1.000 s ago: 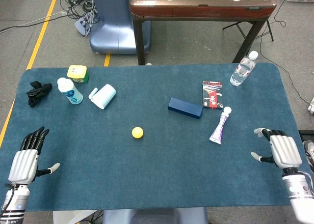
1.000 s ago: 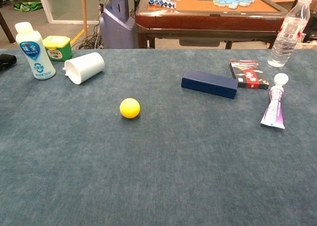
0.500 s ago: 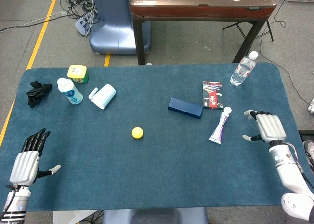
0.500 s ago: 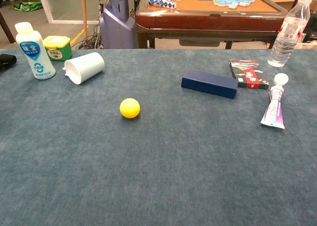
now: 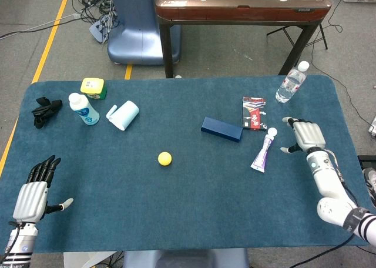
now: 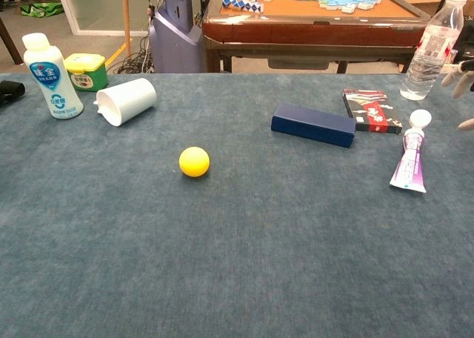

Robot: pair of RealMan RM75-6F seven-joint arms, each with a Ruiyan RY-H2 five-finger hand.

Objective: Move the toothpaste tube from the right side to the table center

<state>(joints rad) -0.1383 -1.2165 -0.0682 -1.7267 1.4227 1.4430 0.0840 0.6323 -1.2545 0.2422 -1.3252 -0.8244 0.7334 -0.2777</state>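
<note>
Blue felt covers the table (image 5: 194, 209), with a grey floor and a wooden-topped game table (image 5: 241, 0) behind it at twelve o'clock. At the table's eight o'clock corner the left hand (image 5: 30, 193) hovers with its fingers straight and close together, thumb out to the side, holding nothing. At ten o'clock lie a black object (image 5: 44, 111), a white bottle with a blue label (image 5: 83, 109), a yellow-lidded green tub (image 5: 93, 87) just behind it, and a white cup (image 5: 123, 115) tipped on its side. A yellow ball (image 5: 164, 158) sits alone near the centre. Toward two o'clock from the ball a dark blue box (image 5: 221, 129) lies flat, and just beside its far end is a red and black card pack (image 5: 254, 113). The toothpaste tube (image 5: 264, 150), purple with a white cap, lies flat on the right side at three o'clock, cap pointing away toward twelve. Just beside the cap, not touching it, the right hand (image 5: 304, 136) hovers with fingers parted and lightly curved, empty; in the chest view only its fingertips (image 6: 461, 75) show at the edge. A clear water bottle (image 5: 291, 83) stands upright at one o'clock
</note>
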